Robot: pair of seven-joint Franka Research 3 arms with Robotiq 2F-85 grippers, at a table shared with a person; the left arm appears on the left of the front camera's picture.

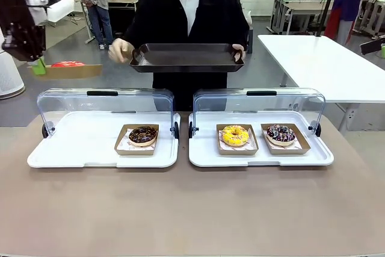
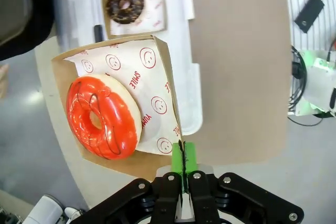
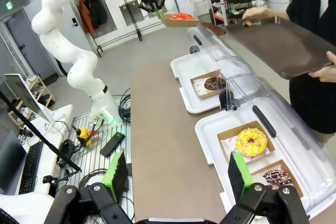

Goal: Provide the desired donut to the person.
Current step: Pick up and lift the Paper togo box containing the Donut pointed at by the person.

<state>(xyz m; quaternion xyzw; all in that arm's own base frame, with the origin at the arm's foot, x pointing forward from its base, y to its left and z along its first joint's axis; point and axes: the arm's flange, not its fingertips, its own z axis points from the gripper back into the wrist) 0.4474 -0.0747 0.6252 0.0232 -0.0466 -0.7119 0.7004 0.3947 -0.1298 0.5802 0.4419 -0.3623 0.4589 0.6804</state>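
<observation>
One red-glazed ring donut point(image 2: 102, 116), on printed white paper in a shallow brown cardboard tray point(image 2: 122, 163). The tray is clamped by one rim in the left gripper point(image 2: 183, 157), jaws pressed together on the cardboard. The donut lies just beyond the jaws and off to one side, raised clear of the brown tabletop point(image 1: 192, 209). One dark rectangular serving tray point(image 1: 186, 57), held out in one hand by the person point(image 1: 180, 16), well beyond the jaws, past the cardboard tray's far end. Right gripper point(image 3: 177, 174): jaws apart, nothing between them. Handling, as judged: gripped at a single edge, the load hangs out from the jaws and may sag or tip. Carry level and slowly, lead with the far end, and settle the base flat on the serving tray away from the person's fingers. Only then part the jaws.
</observation>
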